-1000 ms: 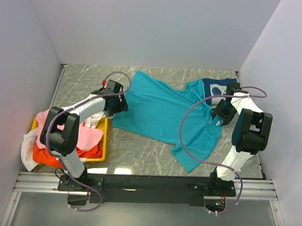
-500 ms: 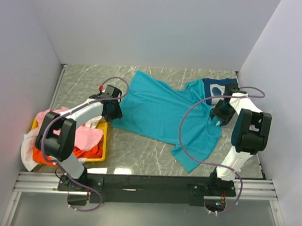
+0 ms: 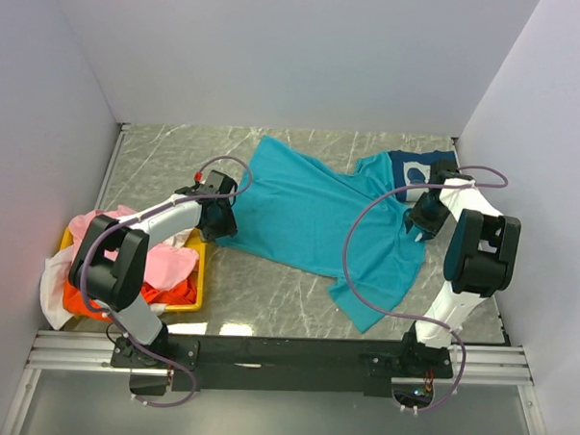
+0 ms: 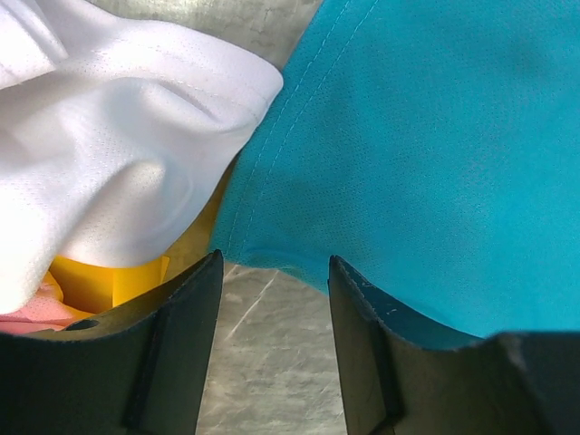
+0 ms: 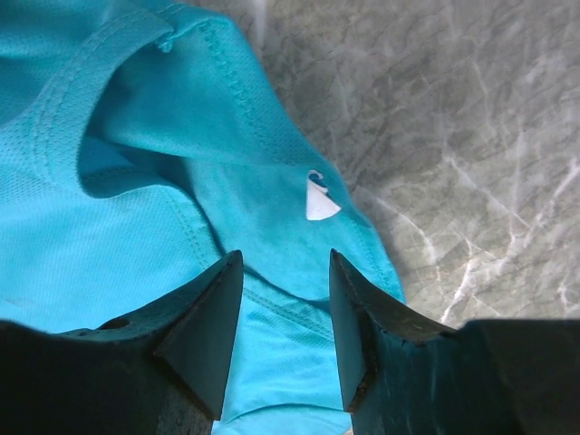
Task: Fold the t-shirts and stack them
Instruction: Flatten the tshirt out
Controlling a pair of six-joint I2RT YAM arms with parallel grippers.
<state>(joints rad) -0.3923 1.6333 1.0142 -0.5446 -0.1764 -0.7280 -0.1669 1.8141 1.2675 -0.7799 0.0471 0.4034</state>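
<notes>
Marbled grey stone tabletop [image 3: 267,294] bearing a plain teal cloth t-shirt [image 3: 319,214], spread at centre. Yellow plastic tray [image 3: 199,271] of crumpled tees [image 3: 168,265] at 8 o'clock. Left gripper [image 4: 275,272], fingers parted and empty, at the shirt's 9 o'clock edge; right gripper [image 5: 285,263], likewise parted and empty, over its 3 o'clock edge.

Matt mesh-knit teal t-shirt [image 3: 319,214]; glossy marbled table [image 3: 258,293].
</notes>
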